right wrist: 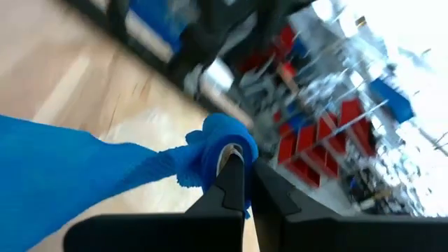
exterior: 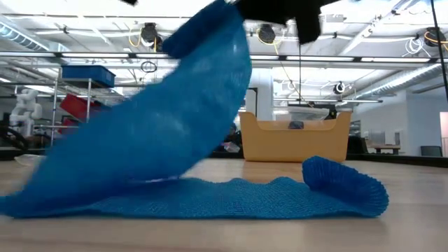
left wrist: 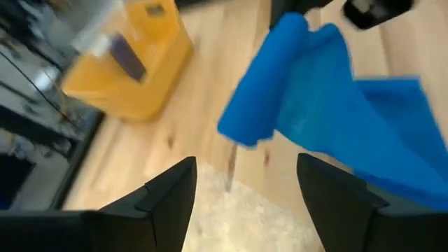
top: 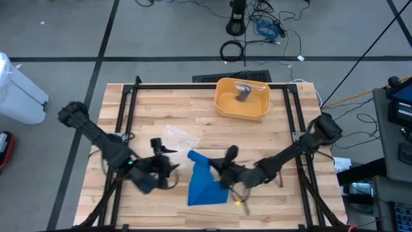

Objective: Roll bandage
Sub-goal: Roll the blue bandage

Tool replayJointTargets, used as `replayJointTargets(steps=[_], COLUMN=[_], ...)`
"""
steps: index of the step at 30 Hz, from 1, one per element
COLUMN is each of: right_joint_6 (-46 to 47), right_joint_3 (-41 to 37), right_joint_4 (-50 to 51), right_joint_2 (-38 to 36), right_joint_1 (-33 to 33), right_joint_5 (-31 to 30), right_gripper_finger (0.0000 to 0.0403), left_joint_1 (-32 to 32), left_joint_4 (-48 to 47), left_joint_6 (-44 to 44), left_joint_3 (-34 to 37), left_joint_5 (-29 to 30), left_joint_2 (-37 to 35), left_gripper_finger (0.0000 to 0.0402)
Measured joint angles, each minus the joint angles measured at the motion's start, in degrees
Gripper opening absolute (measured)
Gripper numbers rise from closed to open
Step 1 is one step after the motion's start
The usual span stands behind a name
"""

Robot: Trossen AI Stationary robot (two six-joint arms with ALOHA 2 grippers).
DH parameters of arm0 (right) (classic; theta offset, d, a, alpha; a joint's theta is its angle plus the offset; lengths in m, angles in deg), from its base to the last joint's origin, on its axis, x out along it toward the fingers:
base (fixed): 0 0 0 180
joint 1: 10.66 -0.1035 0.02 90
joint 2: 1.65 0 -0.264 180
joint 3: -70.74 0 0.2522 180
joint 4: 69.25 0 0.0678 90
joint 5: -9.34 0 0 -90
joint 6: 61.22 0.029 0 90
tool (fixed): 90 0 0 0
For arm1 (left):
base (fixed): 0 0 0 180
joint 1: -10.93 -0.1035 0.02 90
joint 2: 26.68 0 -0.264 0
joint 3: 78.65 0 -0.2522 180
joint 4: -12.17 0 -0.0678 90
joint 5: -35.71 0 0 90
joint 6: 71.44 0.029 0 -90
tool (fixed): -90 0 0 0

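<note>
The blue bandage (top: pixel 206 182) lies on the wooden table near its middle, and one end is raised. In the low view that raised stretch (exterior: pixel 175 112) slopes down to a flat stretch (exterior: pixel 210 199) on the table, which ends in a curled fold (exterior: pixel 344 183). My right gripper (top: pixel 220 170) reaches in from the table's right and is shut on the bandage's raised end. My left gripper (top: pixel 166 160) stands open just left of the bandage, touching nothing; in its wrist view the bandage (left wrist: pixel 315 105) lies beyond its fingertips (left wrist: pixel 245 192). My right gripper pinches the bandage's bunched, rolled-up end (right wrist: pixel 225 143) between its two shut fingers (right wrist: pixel 234 175). The fingers come about level from the table's right. That end is lifted clear, and the cloth runs down from it to the stretch lying on the table.
A yellow tub (top: pixel 242 100) with a grey object inside stands at the table's far side. A clear plastic wrapper (top: pixel 180 135) lies on the wood just beyond the bandage. Black frame rails (top: pixel 125 109) run along the table's left, right and far sides.
</note>
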Motion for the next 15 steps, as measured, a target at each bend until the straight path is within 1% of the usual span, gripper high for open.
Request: replayJointTargets(steps=[2,4,6,8,10,12,15], right_joint_6=[-3.4,-4.11,-3.91,-3.72,-3.73,-3.5,-3.69], right_joint_3=[-6.21,-12.14,-17.31,-20.84,-23.21,-24.09,-24.16], right_joint_4=[-11.19,-19.7,-24.67,-27.73,-28.27,-28.03,-28.71], right_joint_2=[-3.21,-6.33,-9.29,-11.53,-13.06,-13.91,-14.24], right_joint_1=[-0.37,-0.36,0.16,1.01,1.42,2.12,2.38], right_joint_5=[2.69,8.13,15.55,22.5,27.85,32.43,35.81], right_gripper_finger=[0.0,0.0,0.0,0.0,0.0,0.0,0.0], left_joint_1=[2.13,3.66,4.26,4.31,3.59,2.73,1.23], left_joint_4=[1.23,3.76,8.92,14.97,24.26,33.33,49.2], left_joint_6=[-1.42,-2.79,-2.78,-1.34,4.41,12.39,24.4], left_joint_3=[1.72,3.94,6.4,8.55,10.61,12.24,13.14], left_joint_5=[3.44,5.69,7.47,8.98,9.4,9.2,6.78], left_joint_2=[-2.01,-2.91,-2.91,-2.26,-0.64,1.66,4.92], left_gripper_finger=[0.0253,0.0253,0.0253,0.0252,0.0244,0.023,0.0207])
